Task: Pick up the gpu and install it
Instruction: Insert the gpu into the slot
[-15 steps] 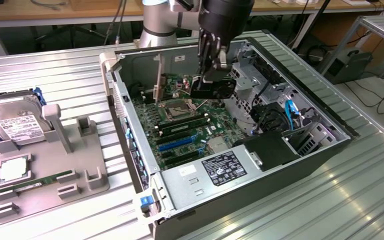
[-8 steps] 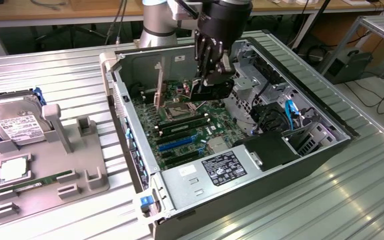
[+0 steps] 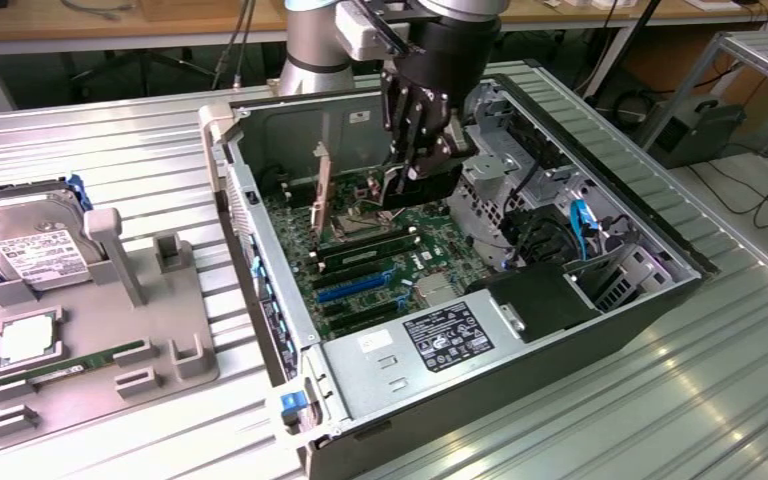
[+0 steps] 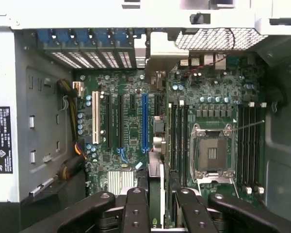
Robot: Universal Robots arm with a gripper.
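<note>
Gpu [image 4: 156, 187] is up in the gripper [image 4: 161, 196], folks: fingers either side of the card and, by the look of it, clamped on it, carried edge-down inside the machine.

Widest first: a ribbed metal table [image 3: 704, 380], and on it the open computer case [image 3: 558, 385] lying on its side, walls standing all round the working space. Over at the exterior view's left sits the grey fixture tray [image 3: 157, 330] with the hard drive [image 3: 31, 250] and the green RAM stick [image 3: 71, 362] parked in it, well apart from the action.

Inside the case, the motherboard [image 4: 131, 82] lies flat below the card. Here's the relation that matters: the wrist view shows the card's long axis running parallel to the expansion slots, but the card hangs beside the blue expansion slot [image 4: 145, 121], not over it, on the side of the RAM slots [image 4: 177, 136] and the CPU socket [image 4: 211, 153]. In the exterior view the slots lie nearer the camera than the gripper does.

Room looks tight, I'd say: the drive cage [image 3: 491, 175] is just beside the gripper, the power supply [image 3: 444, 335] caps the near end, and the small heatsink [image 4: 120, 180] sits close by the slots. How high the card's edge rides above the board, I can't tell.
</note>
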